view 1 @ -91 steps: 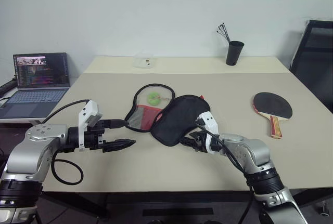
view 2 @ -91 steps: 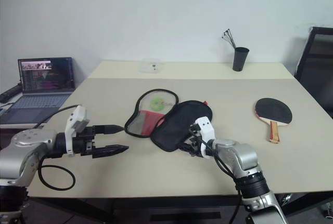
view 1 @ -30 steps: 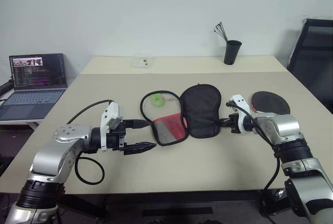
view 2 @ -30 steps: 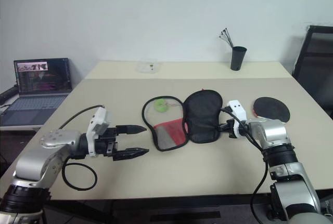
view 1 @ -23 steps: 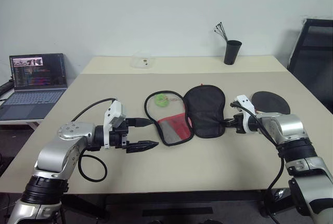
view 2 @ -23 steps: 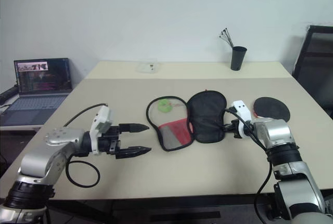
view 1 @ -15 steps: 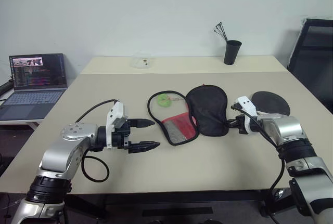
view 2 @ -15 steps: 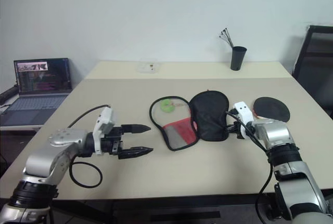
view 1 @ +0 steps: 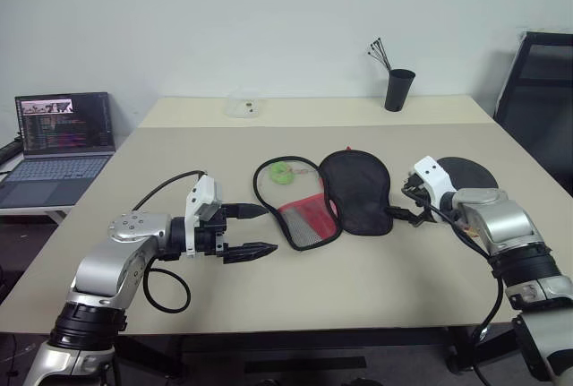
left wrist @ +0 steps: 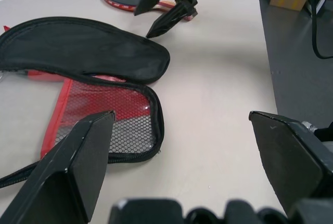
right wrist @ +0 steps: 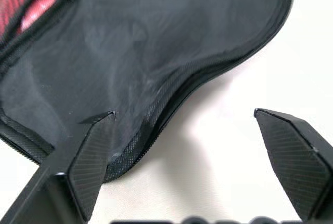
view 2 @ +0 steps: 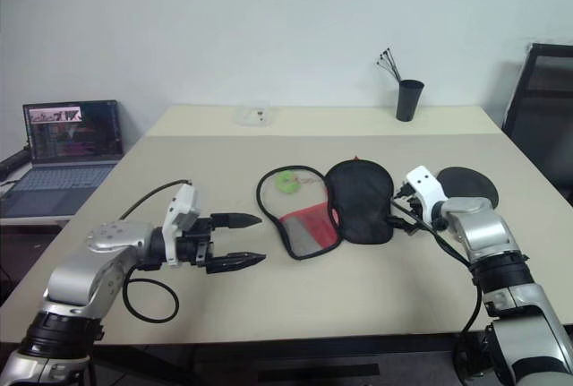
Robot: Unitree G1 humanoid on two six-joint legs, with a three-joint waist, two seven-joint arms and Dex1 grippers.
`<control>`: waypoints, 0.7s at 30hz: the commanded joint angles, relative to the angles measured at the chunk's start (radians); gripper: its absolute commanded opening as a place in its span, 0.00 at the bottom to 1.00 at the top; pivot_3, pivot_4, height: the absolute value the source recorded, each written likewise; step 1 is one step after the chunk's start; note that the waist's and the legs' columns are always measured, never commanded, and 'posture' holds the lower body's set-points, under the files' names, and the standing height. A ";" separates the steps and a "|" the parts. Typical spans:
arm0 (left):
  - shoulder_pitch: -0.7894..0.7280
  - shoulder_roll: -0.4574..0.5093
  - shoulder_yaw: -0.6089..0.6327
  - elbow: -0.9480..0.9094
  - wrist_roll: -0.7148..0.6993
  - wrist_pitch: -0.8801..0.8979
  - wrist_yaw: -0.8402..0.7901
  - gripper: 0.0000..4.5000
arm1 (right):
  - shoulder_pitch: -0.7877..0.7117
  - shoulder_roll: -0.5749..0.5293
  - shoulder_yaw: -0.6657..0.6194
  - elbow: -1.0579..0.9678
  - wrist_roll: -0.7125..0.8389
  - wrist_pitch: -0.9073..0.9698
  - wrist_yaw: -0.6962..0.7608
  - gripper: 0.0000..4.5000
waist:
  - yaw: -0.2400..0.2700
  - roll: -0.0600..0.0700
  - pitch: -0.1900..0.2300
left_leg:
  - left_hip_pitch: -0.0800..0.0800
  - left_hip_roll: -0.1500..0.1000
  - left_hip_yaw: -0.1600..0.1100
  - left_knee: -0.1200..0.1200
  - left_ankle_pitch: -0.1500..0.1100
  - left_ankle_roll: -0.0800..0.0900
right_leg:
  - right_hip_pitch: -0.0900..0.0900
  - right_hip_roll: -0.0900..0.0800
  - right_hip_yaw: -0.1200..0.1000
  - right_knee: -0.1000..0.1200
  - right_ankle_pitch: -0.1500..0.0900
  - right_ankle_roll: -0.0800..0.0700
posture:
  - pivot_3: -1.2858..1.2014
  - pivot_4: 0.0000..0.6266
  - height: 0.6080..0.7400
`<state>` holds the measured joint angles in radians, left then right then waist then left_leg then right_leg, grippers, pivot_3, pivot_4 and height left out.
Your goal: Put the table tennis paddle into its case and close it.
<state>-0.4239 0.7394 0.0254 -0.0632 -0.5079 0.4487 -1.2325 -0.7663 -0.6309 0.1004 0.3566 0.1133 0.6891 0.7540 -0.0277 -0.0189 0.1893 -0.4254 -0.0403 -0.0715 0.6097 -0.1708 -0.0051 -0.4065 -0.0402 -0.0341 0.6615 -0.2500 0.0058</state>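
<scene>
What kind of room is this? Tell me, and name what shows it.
Probably an office or lab workspace: a plain beige table against a bare white wall, an open laptop showing code on a side desk, and a black pen cup.

Matt black cloth case (view 1: 355, 191) with red mesh lining; smooth table (view 1: 358, 270).

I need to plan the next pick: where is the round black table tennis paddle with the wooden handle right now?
The paddle lies flat on the beige table's right side, just behind the open right gripper, right of the opened black and red case.
</scene>
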 commanded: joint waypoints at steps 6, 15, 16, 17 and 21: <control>-0.056 -0.035 -0.003 -0.020 -0.009 -0.002 0.017 1.00 | 0.017 -0.023 -0.295 0.005 0.039 0.080 -0.260 0.99 | 0.004 0.000 0.000 | 0.000 0.000 0.000 0.000 0.000 0.000 | 0.000 0.000 0.000 0.000 0.000 0.000 | 0.52 0.24 1.00; -0.228 -0.154 -0.046 0.026 0.004 -0.018 0.062 1.00 | 0.055 0.026 -0.396 0.088 0.014 0.119 -0.510 0.99 | 0.001 0.000 0.000 | 0.001 0.000 0.003 0.000 0.000 0.000 | 0.001 0.000 0.001 0.001 0.000 0.000 | 0.52 0.24 1.00; -0.242 -0.164 -0.052 0.036 0.007 -0.021 0.062 1.00 | 0.057 0.029 -0.392 0.098 0.014 0.112 -0.517 0.99 | 0.000 0.000 0.000 | 0.001 0.000 0.006 0.000 0.000 0.000 | 0.001 0.000 0.001 0.001 0.000 0.000 | 0.52 0.24 1.00; -0.255 -0.173 -0.059 0.047 0.012 -0.027 0.059 1.00 | 0.058 0.032 -0.387 0.113 0.013 0.100 -0.523 0.99 | -0.001 0.000 0.000 | 0.001 0.000 0.007 0.000 0.000 0.000 | 0.001 0.001 0.001 0.002 0.000 0.000 | 0.52 0.24 1.00; -0.288 -0.200 -0.083 0.080 0.031 -0.053 0.052 1.00 | 0.029 0.046 -0.380 0.219 0.010 0.044 -0.543 0.99 | -0.004 0.000 0.000 | 0.003 0.000 0.011 0.000 0.000 0.000 | 0.001 0.001 0.003 0.002 0.000 0.001 | 0.52 0.24 1.00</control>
<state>-0.6832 0.5433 -0.0586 0.0166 -0.4826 0.4222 -1.1720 -0.7081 -0.5808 -0.2724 0.5550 0.1300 0.7704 0.2247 -0.0313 -0.0190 0.1894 -0.4222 -0.0400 -0.0589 0.6101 -0.1706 -0.0047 -0.4057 -0.0388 -0.0308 0.6642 -0.2495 0.0065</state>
